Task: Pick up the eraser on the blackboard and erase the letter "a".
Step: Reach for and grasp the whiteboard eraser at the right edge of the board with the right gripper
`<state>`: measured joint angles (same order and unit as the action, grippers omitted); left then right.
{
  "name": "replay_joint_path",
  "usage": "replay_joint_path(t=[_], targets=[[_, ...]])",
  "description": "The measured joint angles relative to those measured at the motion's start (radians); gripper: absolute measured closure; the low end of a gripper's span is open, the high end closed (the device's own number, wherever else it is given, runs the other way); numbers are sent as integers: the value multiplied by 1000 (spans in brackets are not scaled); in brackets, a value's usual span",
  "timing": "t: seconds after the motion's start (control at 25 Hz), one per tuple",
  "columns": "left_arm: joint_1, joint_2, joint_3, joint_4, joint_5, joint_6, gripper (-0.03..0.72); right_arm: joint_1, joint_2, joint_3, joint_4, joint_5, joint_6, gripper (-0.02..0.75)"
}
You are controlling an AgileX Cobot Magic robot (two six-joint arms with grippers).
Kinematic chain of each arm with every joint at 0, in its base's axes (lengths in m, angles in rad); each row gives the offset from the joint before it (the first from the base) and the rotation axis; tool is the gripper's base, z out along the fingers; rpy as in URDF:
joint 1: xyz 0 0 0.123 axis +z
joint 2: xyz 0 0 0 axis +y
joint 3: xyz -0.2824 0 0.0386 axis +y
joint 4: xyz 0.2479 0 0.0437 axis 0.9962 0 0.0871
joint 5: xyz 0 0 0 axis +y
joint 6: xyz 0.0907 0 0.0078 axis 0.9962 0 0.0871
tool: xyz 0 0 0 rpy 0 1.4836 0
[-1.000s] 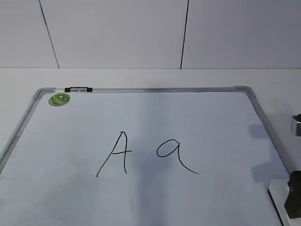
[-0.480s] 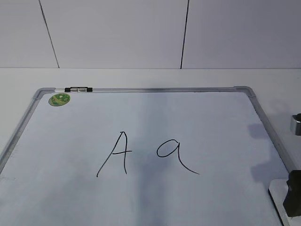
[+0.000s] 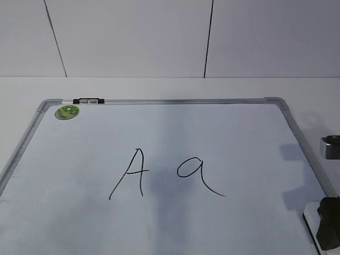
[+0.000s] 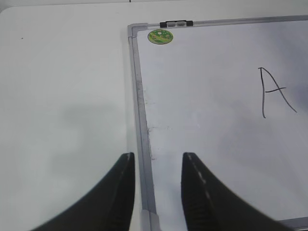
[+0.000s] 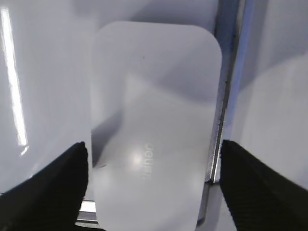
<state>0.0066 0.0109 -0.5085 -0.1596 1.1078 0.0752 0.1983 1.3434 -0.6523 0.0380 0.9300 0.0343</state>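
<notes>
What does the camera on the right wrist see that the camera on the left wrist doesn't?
Only the right wrist view shows the eraser, a flat white block lying between the open right pincer's dark fingers, one on either side of it, at the board's edge.

Only the left wrist view shows the capital "A", the round green sticker and the open, empty left pincer over the board's left frame.

Both show the blackboard, its white surface and grey frame. Neither shows the letter "a".

Glossy smooth white plastic eraser (image 5: 154, 139), glossy blackboard (image 3: 212, 138) with grey metal frame
</notes>
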Motion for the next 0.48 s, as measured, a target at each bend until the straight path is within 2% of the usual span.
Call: replay_joint_path(t=[0.48], targets=[[0,0,0,0,0,0,433,0,28,0,2,-18,0,86]])
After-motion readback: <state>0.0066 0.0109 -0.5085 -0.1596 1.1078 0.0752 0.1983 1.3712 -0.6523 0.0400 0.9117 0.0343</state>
